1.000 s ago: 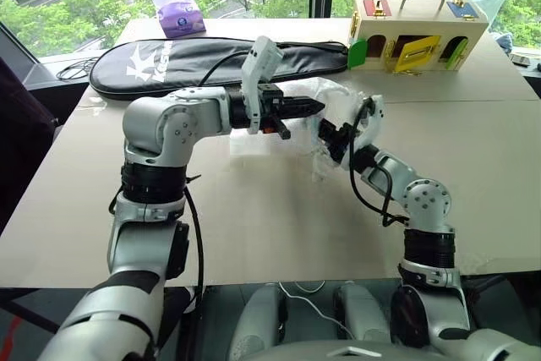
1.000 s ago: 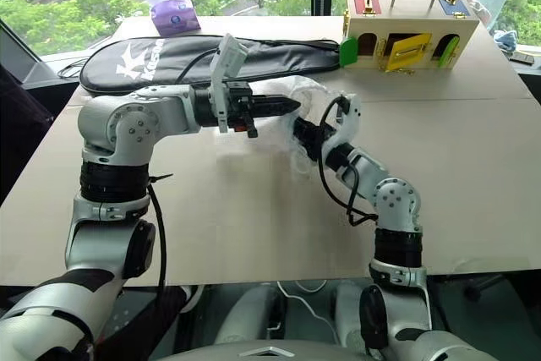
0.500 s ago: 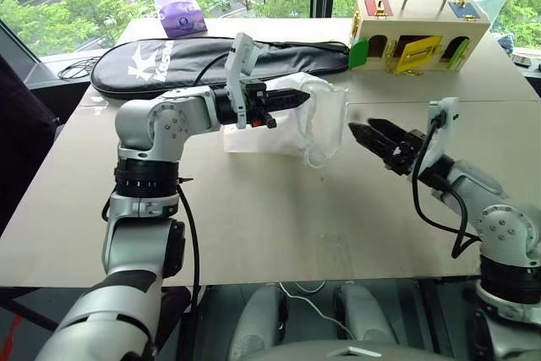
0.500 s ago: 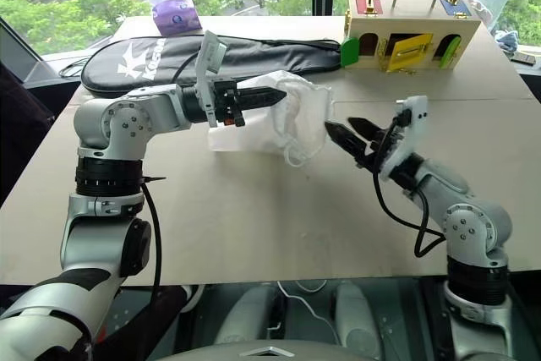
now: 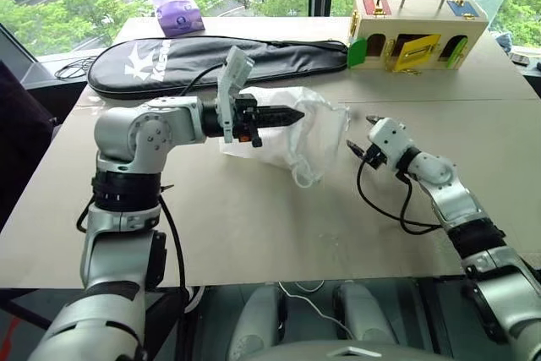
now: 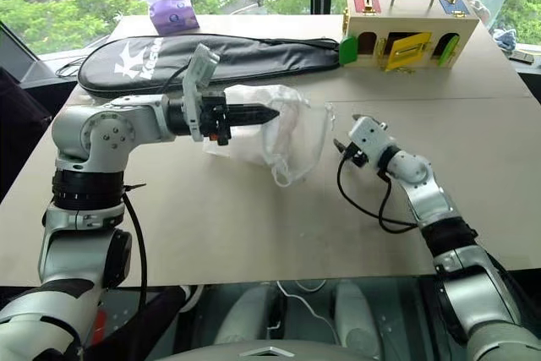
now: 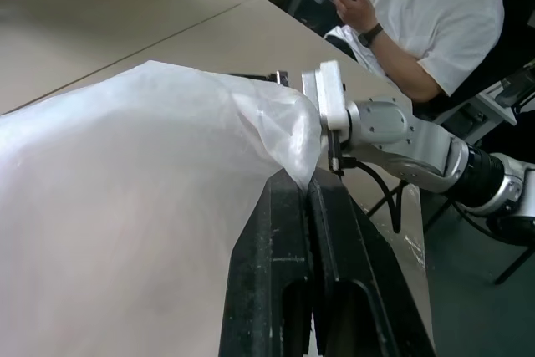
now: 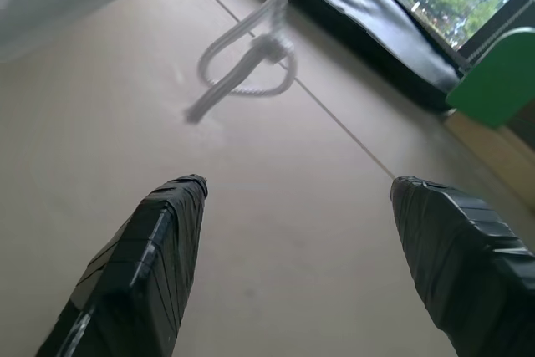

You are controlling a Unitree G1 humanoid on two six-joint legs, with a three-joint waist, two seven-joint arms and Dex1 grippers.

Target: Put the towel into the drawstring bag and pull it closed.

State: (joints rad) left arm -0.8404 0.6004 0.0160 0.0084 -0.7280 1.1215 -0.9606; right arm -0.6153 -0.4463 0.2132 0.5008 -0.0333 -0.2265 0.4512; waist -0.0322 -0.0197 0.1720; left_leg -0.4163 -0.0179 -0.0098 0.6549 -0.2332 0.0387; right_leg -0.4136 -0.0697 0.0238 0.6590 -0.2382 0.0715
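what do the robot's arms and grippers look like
Both arms are silver-grey metal links with round joint housings and black ribbed bands between segments. The left gripper and right gripper each have two black jaws. A white camera block sits on each wrist, and black cables loop along the forearms.

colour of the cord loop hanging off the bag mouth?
White, like the drawstring bag itself. The knotted cord loop shows best in the right wrist view.

Thin translucent cloth drawstring bag [image 5: 317, 128]; matt wood-look table [image 5: 254, 217].
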